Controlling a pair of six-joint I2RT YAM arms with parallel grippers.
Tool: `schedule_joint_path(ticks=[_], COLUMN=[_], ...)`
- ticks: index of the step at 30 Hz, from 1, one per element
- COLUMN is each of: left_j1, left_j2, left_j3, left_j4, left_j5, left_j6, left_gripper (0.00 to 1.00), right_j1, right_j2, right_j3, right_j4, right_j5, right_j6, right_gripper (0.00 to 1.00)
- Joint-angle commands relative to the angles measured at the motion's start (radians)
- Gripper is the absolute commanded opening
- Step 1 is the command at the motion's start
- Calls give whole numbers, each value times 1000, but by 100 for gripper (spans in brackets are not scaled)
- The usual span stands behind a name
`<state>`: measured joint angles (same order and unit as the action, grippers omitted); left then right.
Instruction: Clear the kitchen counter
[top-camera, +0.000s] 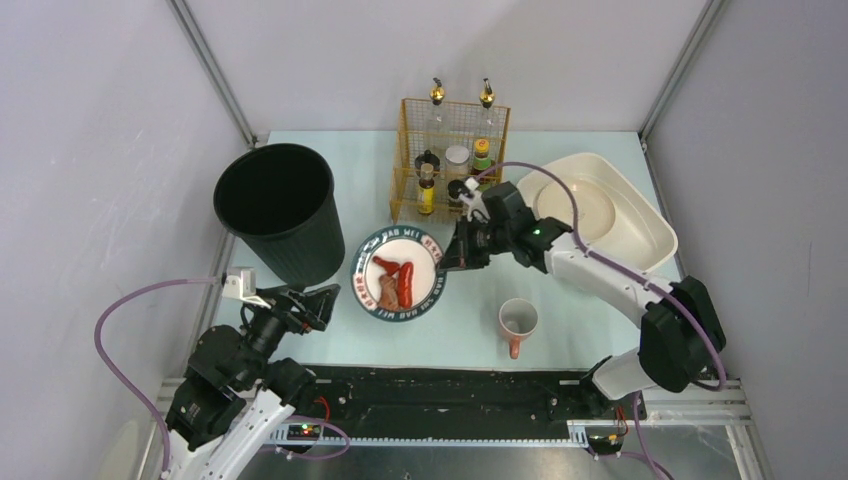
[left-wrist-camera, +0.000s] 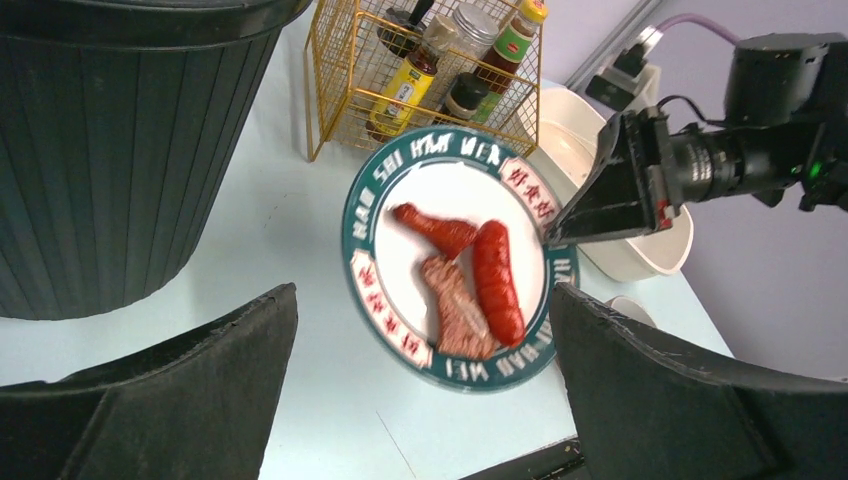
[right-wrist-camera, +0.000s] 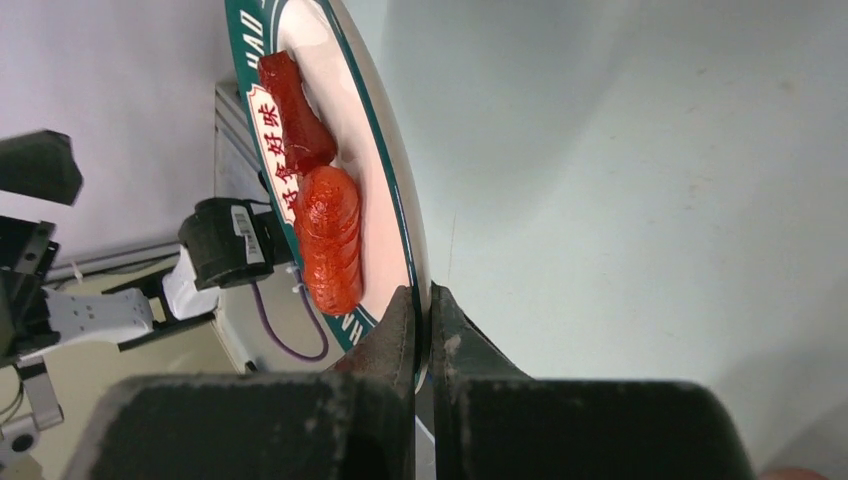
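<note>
Right hand (right-wrist-camera: 428, 302) tight on the plate (left-wrist-camera: 450, 148) rim; left hand (top-camera: 318, 302) wide, empty

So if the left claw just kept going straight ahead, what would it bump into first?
Probably the plate, the one with sausages on it. It sits straight ahead of the open left gripper, pinched at its edge by the right gripper. Depth is unclear, though.

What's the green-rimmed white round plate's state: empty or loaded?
Loaded: a red sausage and two other meat pieces lie on the plate; the right gripper is shut on its rim.
</note>
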<state>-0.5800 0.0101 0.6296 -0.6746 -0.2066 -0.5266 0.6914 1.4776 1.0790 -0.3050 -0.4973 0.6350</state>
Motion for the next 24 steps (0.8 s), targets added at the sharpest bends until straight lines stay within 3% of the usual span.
schedule_joint_path(ticks=[1,5,9,15,19,20,21,24], left_j1=[5,5,5,5,6,5,6,5], left_j2=[-174,-173,-172,-176,-179,-179,-177,-172], left_j3=[-5,-5,-5,-4,-3,-3,-3,-2], left_j4=[27,26,27,27,28,28,28,28], left_j5=[-4,1,10,19,22,23,25,31], left_j6=[-16,-14,-12,-12,-10,-10,-9,-8], left_gripper=[98,93,78,50,24,11,6,0], right_j1=[-62,-103,-121,-125,-123,-122,-116,-102], right_j2=[-84,-99,-91,-55,-19,-11,7,49], right_j3=[104,184,271,401,494,533,551,645], right_j4=[-40,-85,-116,-133,-139,-144,-153,-172], right_j5=[-71,-70,-59,-31,-11,-8,-4,11], right_j6=[-23,-26,-22,8,31,35,36,42], right_gripper=[0,0,0,0,0,0,0,0])
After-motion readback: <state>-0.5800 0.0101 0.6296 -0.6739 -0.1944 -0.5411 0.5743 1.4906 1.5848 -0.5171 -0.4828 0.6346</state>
